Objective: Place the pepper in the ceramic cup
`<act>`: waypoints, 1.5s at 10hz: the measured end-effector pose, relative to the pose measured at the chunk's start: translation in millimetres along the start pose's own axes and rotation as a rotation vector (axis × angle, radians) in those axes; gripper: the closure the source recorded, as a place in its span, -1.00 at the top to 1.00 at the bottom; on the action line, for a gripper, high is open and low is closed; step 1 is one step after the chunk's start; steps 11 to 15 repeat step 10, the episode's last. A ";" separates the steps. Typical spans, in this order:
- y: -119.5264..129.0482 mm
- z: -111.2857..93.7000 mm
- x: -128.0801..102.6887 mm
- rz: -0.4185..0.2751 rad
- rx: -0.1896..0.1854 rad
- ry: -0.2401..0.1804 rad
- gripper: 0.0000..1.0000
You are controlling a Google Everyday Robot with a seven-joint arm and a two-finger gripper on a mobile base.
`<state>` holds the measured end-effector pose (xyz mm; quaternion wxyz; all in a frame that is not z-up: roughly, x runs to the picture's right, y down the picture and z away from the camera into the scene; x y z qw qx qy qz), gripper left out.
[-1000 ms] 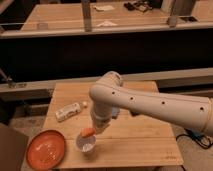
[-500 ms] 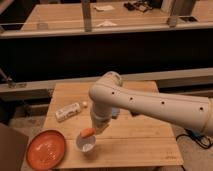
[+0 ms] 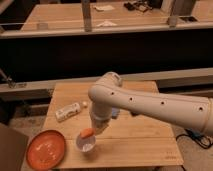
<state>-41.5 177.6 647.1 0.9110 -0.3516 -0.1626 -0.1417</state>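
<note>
The white ceramic cup [image 3: 85,143] stands on the wooden table [image 3: 135,135] near its front left. The small orange pepper [image 3: 86,132] sits at the cup's top rim, right at the tip of my gripper [image 3: 93,129]. The gripper hangs from my white arm [image 3: 150,102], which reaches in from the right and comes down just above and behind the cup. The arm hides most of the gripper. I cannot tell whether the pepper is still held or rests on the cup.
A large round orange plate [image 3: 46,148] lies left of the cup at the table's front left corner. A white bottle with a label [image 3: 67,112] lies on its side behind it. The bottle has a small white cap. A dark gap and another light wooden table lie beyond the table.
The arm and gripper have stayed still with the pepper at the cup's rim; nothing else has moved.
</note>
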 end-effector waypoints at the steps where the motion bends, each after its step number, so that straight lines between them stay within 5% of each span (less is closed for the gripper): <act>1: 0.1 0.1 -0.5 -0.002 0.001 0.001 -0.98; 15: 0.5 -0.8 -2.1 -0.017 0.011 0.006 -0.98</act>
